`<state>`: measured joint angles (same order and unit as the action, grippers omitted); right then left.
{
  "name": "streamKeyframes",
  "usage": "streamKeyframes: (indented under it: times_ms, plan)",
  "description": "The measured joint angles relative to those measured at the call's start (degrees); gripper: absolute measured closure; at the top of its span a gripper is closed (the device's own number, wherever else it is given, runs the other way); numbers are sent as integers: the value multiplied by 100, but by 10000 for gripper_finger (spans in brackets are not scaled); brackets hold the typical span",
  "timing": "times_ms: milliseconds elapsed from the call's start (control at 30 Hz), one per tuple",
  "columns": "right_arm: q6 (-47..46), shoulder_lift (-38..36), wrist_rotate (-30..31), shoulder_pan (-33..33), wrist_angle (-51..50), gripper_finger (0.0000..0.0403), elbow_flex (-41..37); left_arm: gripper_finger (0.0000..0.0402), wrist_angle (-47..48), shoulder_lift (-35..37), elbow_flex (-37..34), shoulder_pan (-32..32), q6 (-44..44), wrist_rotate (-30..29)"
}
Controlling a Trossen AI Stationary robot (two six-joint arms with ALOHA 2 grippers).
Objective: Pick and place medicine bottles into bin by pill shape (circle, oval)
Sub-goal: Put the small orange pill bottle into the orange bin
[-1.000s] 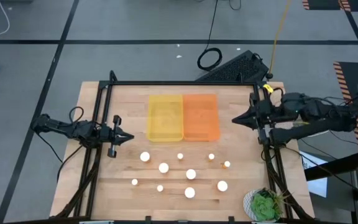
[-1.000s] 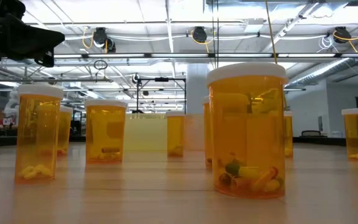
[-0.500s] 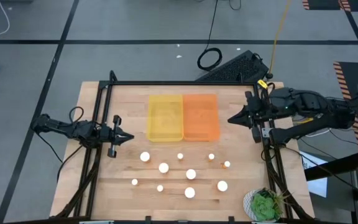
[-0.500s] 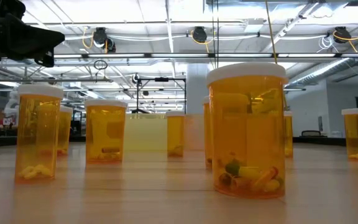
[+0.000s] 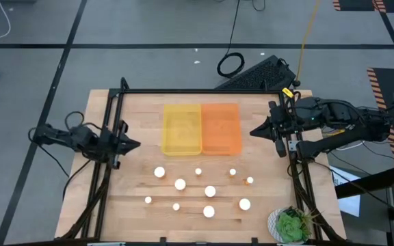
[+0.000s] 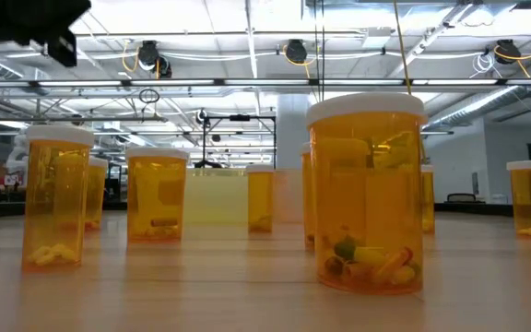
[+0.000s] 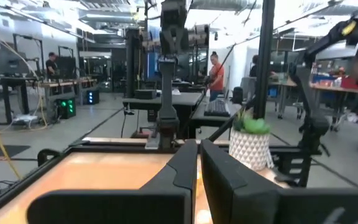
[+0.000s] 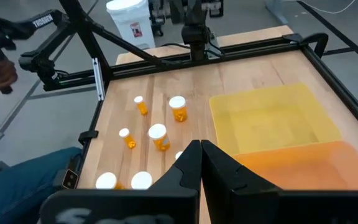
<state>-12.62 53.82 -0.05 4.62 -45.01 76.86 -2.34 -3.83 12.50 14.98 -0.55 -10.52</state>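
Several amber medicine bottles [image 5: 210, 190] with white caps stand upright on their bases on the near half of the wooden table; the low view shows one bottle [image 6: 367, 194] close up. A yellow bin [image 5: 182, 129] and an orange bin [image 5: 221, 128] sit side by side at the far middle. My left gripper [image 5: 137, 144] is shut and holds nothing, above the table's left side and left of the yellow bin. My right gripper [image 5: 253, 131] is shut and holds nothing, above the right side, just right of the orange bin. Its wrist view looks over both bins and some bottles [image 8: 158, 137].
A black frame [image 5: 197, 91] runs along the table's far, left and right edges. A potted plant [image 5: 291, 225] stands at the near right corner. Bare wood lies between the bins and the bottles. People show in the room beyond the table.
My left gripper has risen, drawn back a little toward the table's left and far edges, and turned about its own axis. My right gripper has gone slightly toward the table's left, nearer the orange bin. The bottles have stayed still.
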Motion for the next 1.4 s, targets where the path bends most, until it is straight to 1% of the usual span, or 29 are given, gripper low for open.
streamKeyframes:
  times_ms: [167, 300, 633, 833, 933, 1033, 1133, 1267, 1400]
  plan:
    - [18, 17, 0, 0, -3, 403, -17, 376, 791, -571, 958, 0, -344, 2]
    - [20, 20, 0, 0, 58, 403, -161, 376, 1449, -1197, 1891, 0, -92, 4]
    - [22, 13, 0, 0, 63, 403, -572, 376, 3233, -3016, 4406, 1, -67, 9]
    - [-10, 13, 0, -1, 168, 403, -847, 376, 4377, -4053, 5522, 2, -170, 22]
    - [-22, 15, 0, 0, 408, 403, -1046, 376, 4737, -4452, 5687, 0, -340, 67]
    - [-42, 13, 0, 0, 599, 403, -1220, 376, 4887, -4739, 5655, 2, -525, 250]
    - [-75, 13, 0, 52, 696, 403, -1384, 376, 4854, -4898, 5553, 33, -750, 274]
    - [-367, 7, 40, 255, 716, 403, -1467, 376, 4431, -5093, 5292, 137, -860, -29]
    - [-719, 9, 609, 739, 709, 403, -1617, 376, 3598, -5221, 4947, 254, -712, -180]
